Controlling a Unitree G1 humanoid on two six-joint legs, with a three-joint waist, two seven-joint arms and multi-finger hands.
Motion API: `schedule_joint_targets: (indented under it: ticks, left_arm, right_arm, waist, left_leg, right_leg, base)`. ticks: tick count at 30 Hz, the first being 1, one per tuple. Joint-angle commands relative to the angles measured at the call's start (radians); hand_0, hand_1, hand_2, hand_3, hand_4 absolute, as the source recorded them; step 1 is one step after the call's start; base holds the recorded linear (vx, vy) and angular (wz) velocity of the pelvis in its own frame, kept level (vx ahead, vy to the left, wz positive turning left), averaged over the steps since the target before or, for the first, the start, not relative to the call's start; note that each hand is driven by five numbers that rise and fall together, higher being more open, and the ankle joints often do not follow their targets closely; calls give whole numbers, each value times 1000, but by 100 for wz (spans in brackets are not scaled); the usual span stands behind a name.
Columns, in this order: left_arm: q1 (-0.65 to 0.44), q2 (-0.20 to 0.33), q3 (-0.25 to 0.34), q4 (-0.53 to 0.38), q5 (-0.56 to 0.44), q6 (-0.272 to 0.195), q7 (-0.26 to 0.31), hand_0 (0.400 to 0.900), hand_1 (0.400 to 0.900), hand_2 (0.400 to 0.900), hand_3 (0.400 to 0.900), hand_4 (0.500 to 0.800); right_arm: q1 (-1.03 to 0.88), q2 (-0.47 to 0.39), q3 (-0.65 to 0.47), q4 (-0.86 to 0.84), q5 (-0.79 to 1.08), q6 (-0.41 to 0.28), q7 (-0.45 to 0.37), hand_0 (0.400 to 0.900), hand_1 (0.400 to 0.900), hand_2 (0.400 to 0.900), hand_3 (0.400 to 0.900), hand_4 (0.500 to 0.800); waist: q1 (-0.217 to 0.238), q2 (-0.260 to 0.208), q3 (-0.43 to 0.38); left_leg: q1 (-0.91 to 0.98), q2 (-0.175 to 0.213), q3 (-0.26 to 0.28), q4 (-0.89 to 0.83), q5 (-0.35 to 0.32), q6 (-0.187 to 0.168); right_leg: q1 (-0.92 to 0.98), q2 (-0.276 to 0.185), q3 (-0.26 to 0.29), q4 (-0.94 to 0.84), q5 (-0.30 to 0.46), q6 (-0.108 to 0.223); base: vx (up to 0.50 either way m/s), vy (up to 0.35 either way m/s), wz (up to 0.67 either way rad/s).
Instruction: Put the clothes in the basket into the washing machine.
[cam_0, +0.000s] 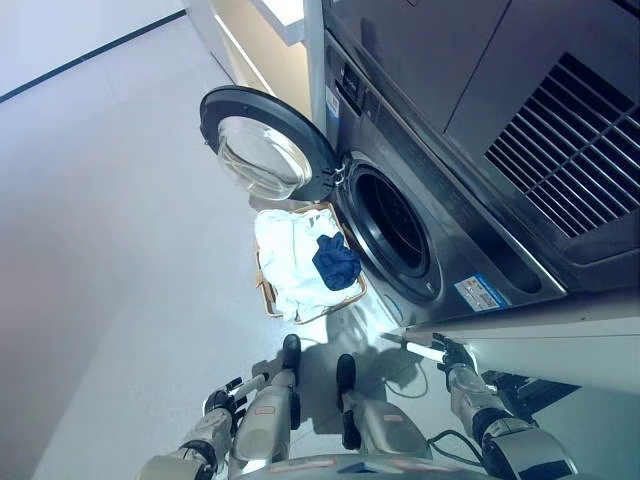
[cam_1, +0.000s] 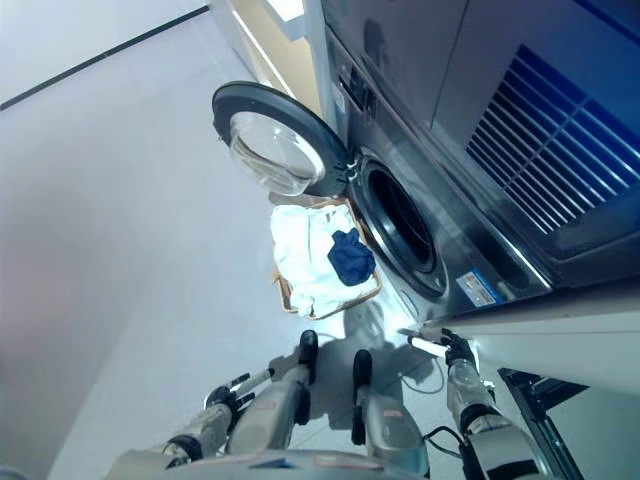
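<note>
A wicker basket (cam_0: 268, 293) stands on the floor before the washing machine (cam_0: 470, 200), under its open round door (cam_0: 262, 145). White clothes (cam_0: 285, 260) fill the basket and a dark blue garment (cam_0: 336, 261) lies on top at the machine side. The drum opening (cam_0: 392, 222) is dark and looks empty. My left hand (cam_0: 228, 395) hangs low at the lower left, fingers relaxed, holding nothing. My right hand (cam_0: 446, 352) is at the lower right with fingers straight, away from the basket. Both hands also show in the right eye view, left (cam_1: 228, 394) and right (cam_1: 450, 350).
A white ledge (cam_0: 560, 325) runs along the right beside my right hand. A light wooden cabinet (cam_0: 265, 50) stands behind the machine's door. A vented grey panel (cam_0: 580, 140) sits above the machine. Pale floor (cam_0: 110, 250) spreads to the left.
</note>
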Motion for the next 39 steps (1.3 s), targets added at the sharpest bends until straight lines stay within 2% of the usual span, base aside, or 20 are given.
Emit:
schedule_joint_targets:
  ticks: [1,6,8,9,10,11,15,16,18,20,30,35,39]
  left_arm:
    - [3,30,-38,-2,6,-20,29,900,900,900,900,800]
    - [-11,54,-34,-12,6,-20,25,900,900,900,900,800]
    - [-14,72,-28,-11,15,-14,21,900,900,900,900,800]
    - [-14,72,-28,-11,15,-14,21,900,900,900,900,800]
    - [-19,91,-27,-13,28,-12,22,900,900,900,900,800]
    - [-20,99,-27,-14,30,-12,23,900,900,900,900,800]
    - [-33,111,-25,-9,30,-15,26,900,900,900,900,800]
    - [-58,115,-27,-6,18,-18,34,900,900,900,900,800]
    - [-82,116,-32,-10,7,-19,41,900,900,900,900,800]
    - [-95,112,-35,-18,-4,-23,49,900,900,900,900,800]
    - [-214,102,-62,-89,-133,-60,79,900,900,900,900,800]
    - [-278,116,-77,-144,-183,-91,105,900,900,900,900,800]
    - [-307,127,-85,-193,-203,-118,130,900,900,900,900,800]
  right_arm:
    - [10,11,14,-23,-18,-28,-18,900,900,900,900,800]
    - [9,43,26,-36,-26,-25,-13,900,900,900,900,800]
    - [5,58,29,-48,-19,-25,-9,900,900,900,900,800]
    - [5,58,29,-48,-19,-25,-9,900,900,900,900,800]
    - [-7,72,48,-83,-30,-28,-8,900,900,900,900,800]
    - [-8,77,57,-99,-33,-31,-7,900,900,900,900,800]
    - [-29,86,83,-128,-45,-32,-7,900,900,900,900,800]
    - [-60,88,95,-121,-43,-32,-10,900,900,900,900,800]
    - [-78,87,106,-142,-38,-35,-15,900,900,900,900,800]
    - [-98,84,118,-153,-33,-35,-16,900,900,900,900,800]
    - [-306,38,221,-177,-75,-29,-43,900,900,900,900,800]
    - [-425,0,252,-162,-110,-34,-84,900,900,900,900,800]
    - [-492,-33,256,-157,-132,-43,-126,900,900,900,900,800]
  waist:
    - [19,-10,-52]
    - [42,-52,-50]
    - [46,-66,-46]
    - [47,-67,-46]
    - [47,-76,-35]
    - [46,-77,-32]
    - [52,-81,-34]
    - [59,-82,-26]
    - [53,-88,-10]
    - [62,-88,3]
    - [71,-52,109]
    - [79,-30,165]
    - [86,-17,179]
  left_leg:
    - [19,-51,38,53,-60,65]
    - [9,-59,62,95,-117,98]
    - [12,-60,67,97,-133,113]
    - [11,-60,68,97,-133,113]
    - [10,-57,74,103,-137,124]
    - [8,-56,73,107,-138,127]
    - [7,-58,65,104,-139,129]
    - [-5,-62,59,100,-137,127]
    - [-27,-71,48,136,-147,123]
    - [-49,-79,42,157,-153,119]
    - [-192,-66,-8,152,-89,81]
    - [-294,-72,-18,200,-87,74]
    - [-389,-80,-25,259,-95,73]
  right_leg:
    - [-52,-47,82,153,-145,131]
    - [-58,-71,104,173,-134,165]
    - [-92,-71,110,234,-119,186]
    - [-94,-71,110,236,-119,186]
    - [-143,-69,115,319,-100,210]
    - [-159,-69,119,347,-100,213]
    - [-162,-75,106,280,-93,198]
    - [-188,-82,108,192,-61,189]
    - [-190,-85,128,164,-47,187]
    - [-187,-97,120,149,-40,184]
    - [-338,-93,39,213,-54,162]
    - [-445,-98,20,281,-73,159]
    - [-539,-106,17,344,-86,158]
  base:
    - [177,321,-39]
    - [97,270,-20]
    - [32,201,-15]
    - [-9,214,-8]
    - [-5,185,-1]
    - [4,233,-1]
    - [21,86,2]
    - [-22,4,22]
    - [-6,-22,33]
    - [8,-59,23]
    - [-4,-114,23]
    - [-23,-62,16]
    - [-33,-30,17]
